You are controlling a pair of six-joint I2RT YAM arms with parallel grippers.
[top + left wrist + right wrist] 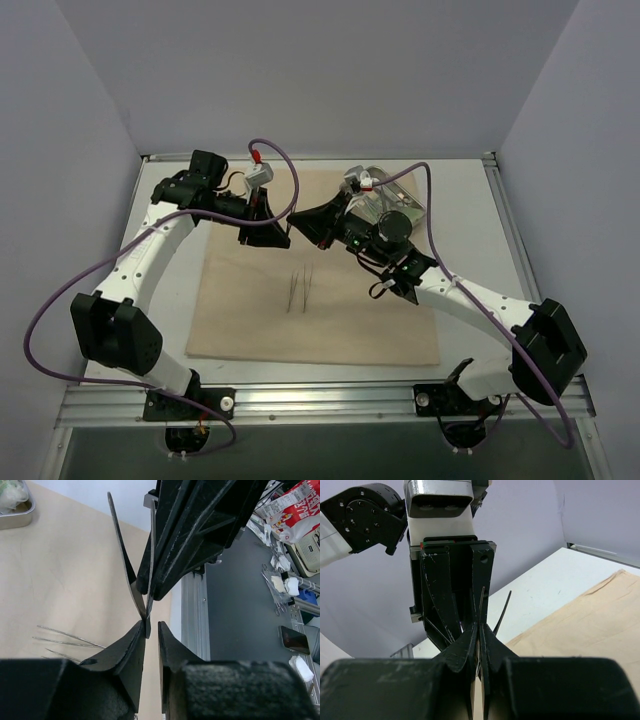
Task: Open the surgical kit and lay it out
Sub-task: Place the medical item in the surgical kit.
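- The cloth [250, 310] lies spread flat on the table [470, 220], open, covering most of its middle.
- The tray [405, 200] sits on the cloth's far right corner, partly hidden under the right arm. In the left wrist view a white wad lies inside it.
- Loose tweezers [298, 290] lie on the cloth near its middle, side by side, prongs pointing at the far edge, clear of both arms.
- Both arms reach in over the far half of the cloth, and their fingertips meet above it, left of the tray.
- The right gripper [478, 630] has its fingers pressed together on one more pair of tweezers [134, 591], held in the air. The two blades splay apart away from the fingertips.
- The left gripper [152, 632] has its fingers a little apart, with a narrow gap showing between the tips. The held tweezers' joined end lies against one tip, and the other tip stands clear of it.
- Forceps and packets can be made out at the right of the left wrist view.
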